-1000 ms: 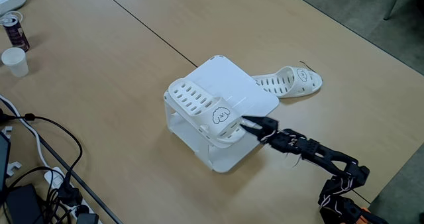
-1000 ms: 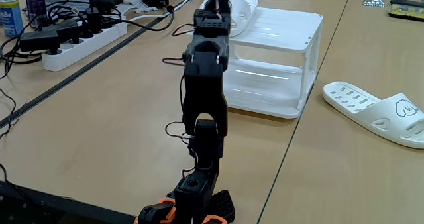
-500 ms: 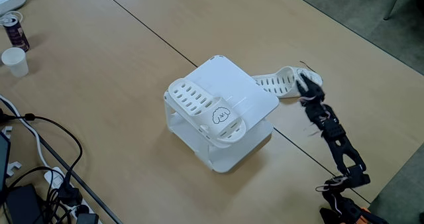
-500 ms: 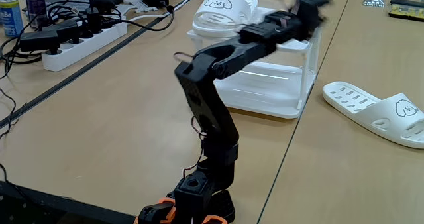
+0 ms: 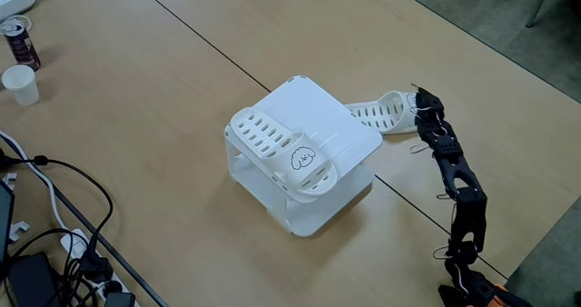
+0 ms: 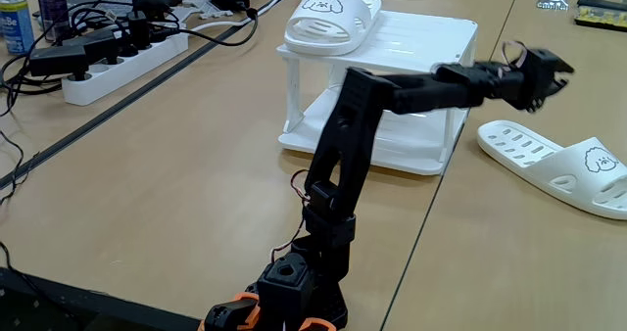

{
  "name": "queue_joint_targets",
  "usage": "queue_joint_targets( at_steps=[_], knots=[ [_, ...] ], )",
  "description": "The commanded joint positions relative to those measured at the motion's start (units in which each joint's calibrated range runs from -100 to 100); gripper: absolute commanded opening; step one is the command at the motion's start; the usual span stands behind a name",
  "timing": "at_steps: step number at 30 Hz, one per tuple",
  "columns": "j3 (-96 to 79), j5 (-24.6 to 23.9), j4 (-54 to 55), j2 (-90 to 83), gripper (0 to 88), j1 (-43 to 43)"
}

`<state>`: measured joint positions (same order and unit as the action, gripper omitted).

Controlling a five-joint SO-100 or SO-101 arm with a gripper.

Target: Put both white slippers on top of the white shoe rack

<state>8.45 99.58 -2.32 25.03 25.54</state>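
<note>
claw (image 6: 549, 71) swung off rack to 3 o'clock, now above second slipper (image 6: 568, 165), jaws nearly shut, empty | first slipper (image 5: 286, 153) sits on white shoe rack (image 5: 349, 130) | we judge half done, next grab floor-table slipper at rack's 2 o'clock

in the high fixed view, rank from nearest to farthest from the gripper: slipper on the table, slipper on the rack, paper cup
From the gripper:
1. Slipper on the table, right beside it.
2. Slipper on the rack, left, atop the white shoe rack.
3. Paper cup, far left edge.

matt rubber slippers (image 6: 558, 166), glossy plastic shoe rack (image 6: 421, 37); wood-look table (image 5: 136, 89)
</note>
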Motion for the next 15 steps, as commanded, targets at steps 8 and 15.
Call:
queue_joint_targets(
  at_steps=[8,15],
  knots=[
    [29.85,0.42,0.33,22.3,0.7,-1.37],
    [36.71,0.42,0.33,28.02,0.7,-4.65]
  ],
)
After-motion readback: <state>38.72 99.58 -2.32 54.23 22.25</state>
